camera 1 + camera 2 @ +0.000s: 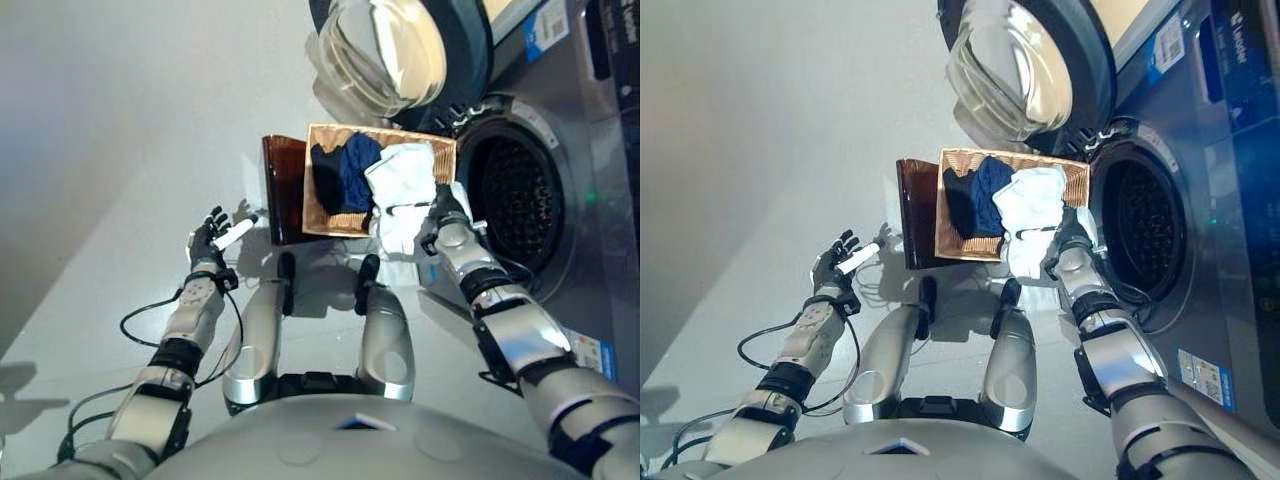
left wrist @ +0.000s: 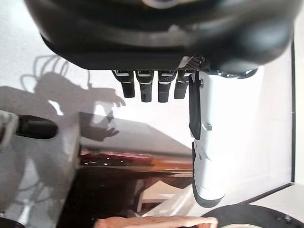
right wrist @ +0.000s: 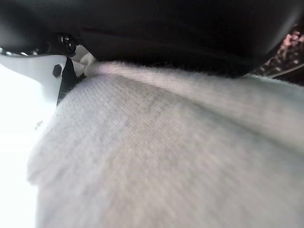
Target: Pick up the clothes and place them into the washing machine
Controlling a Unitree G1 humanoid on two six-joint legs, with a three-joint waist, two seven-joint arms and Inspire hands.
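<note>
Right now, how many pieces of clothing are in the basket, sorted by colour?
White: 1, the white garment, with the right hand on it
Dark blue: 1, the blue garment
Black: 1, the black garment
Total: 3, all in the basket

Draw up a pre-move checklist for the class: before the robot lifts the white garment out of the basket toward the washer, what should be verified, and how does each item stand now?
1. Washer door swung open: ok.
2. Drum opening free of obstruction: ok, nothing shows in it.
3. Right hand on the white garment: ok for contact; the right wrist view shows white knit pressed against the hand.
4. Grip closed firmly on the garment: cannot tell, the fingers are hidden by the cloth.
5. Dark blue garment not tangled with the white one: cannot tell, they lie touching in the wicker basket.
6. Left hand clear of the path: ok, open over the floor, away from the basket.
</note>
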